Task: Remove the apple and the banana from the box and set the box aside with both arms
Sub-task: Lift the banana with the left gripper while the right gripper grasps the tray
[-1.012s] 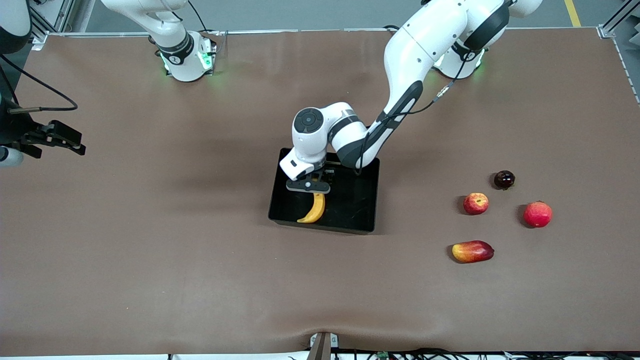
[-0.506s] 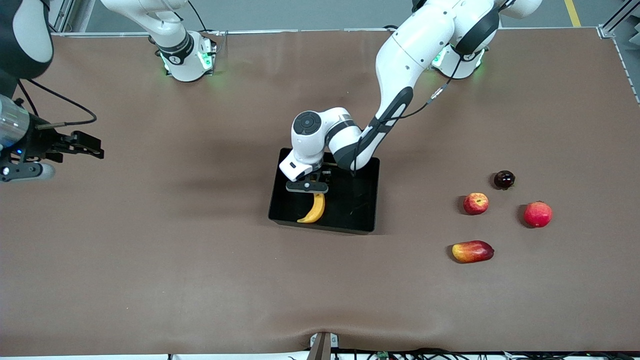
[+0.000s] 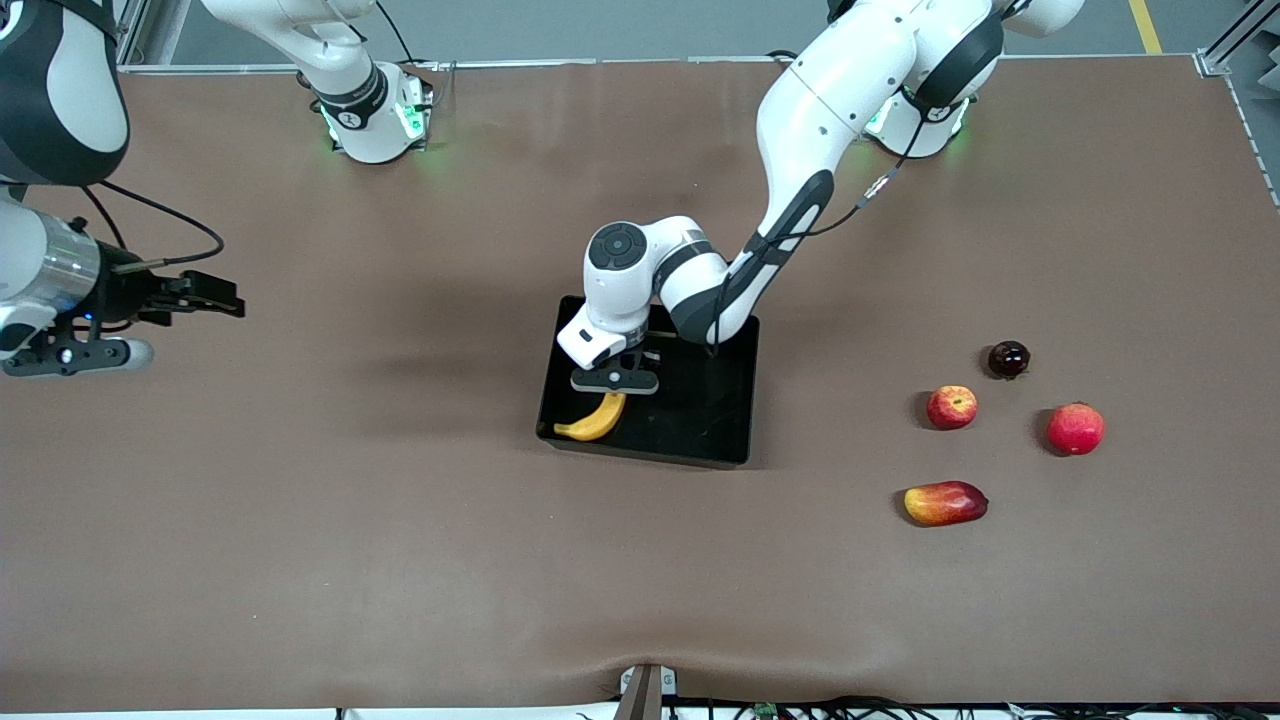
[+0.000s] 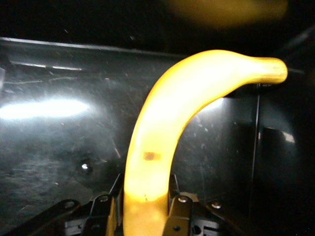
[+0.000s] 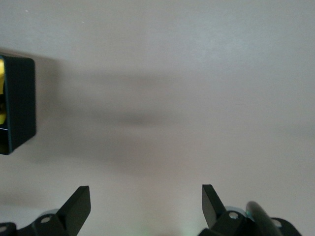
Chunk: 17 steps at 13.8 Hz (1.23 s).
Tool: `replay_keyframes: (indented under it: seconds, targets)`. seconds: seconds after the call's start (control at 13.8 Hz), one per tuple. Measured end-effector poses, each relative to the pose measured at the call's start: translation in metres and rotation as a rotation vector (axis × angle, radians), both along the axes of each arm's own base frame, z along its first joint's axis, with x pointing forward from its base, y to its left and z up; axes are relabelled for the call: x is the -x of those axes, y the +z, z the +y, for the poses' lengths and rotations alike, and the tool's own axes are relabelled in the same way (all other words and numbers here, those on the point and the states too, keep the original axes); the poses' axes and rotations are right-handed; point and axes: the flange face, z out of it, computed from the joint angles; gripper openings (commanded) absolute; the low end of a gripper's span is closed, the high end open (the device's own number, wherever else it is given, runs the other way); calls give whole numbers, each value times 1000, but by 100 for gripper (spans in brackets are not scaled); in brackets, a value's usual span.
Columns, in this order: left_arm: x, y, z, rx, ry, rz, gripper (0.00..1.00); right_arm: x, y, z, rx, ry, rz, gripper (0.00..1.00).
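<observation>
My left gripper (image 3: 615, 386) is down inside the black tray (image 3: 705, 415) and shut on one end of the yellow banana (image 3: 593, 420). The banana's free end lies by the tray's corner nearest the front camera, at the right arm's end. In the left wrist view the banana (image 4: 187, 98) curves away from between the fingers (image 4: 178, 211) over the tray floor (image 4: 59, 142). The small red apple (image 3: 951, 407) with yellowish patches lies on the table toward the left arm's end. My right gripper (image 3: 228, 303) is open and empty over the table's right-arm end; its view (image 5: 146, 201) shows the tray (image 5: 19, 98) farther off.
Around the apple lie a plain red round fruit (image 3: 1075, 428), a dark round fruit (image 3: 1008, 358) and a red-and-yellow oblong fruit (image 3: 945, 502). The brown table (image 3: 400, 520) stretches between tray and right gripper.
The banana's free end has swung toward the right arm's end of the tray as my left gripper closed on it. My right gripper has moved in from the table's edge toward the tray.
</observation>
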Motion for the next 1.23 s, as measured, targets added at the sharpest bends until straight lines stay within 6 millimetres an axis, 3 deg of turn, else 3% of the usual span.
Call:
replay_keyframes:
  seconds: [0.14,0.43,0.8,0.94,1.08,1.23]
  targets:
    - [-5,15,3,-10,9,-6,0,-1,-4,20,-9,-67,8,100]
    - [-13,64,10,-41,32,-23,0,1,-20,89,-33,-100,40,100]
    - [-43,166,49,-63,118,-77,0,-9,-82,148,-56,-51,48,100]
    - [-64,213,83,-37,185,-82,0,-5,-111,184,-52,-56,-2,100]
    - [-92,252,137,-21,206,-54,0,6,-137,227,-43,-67,-37,100]
    - [-118,275,196,-36,205,-20,0,16,-155,269,-38,-78,-66,100]
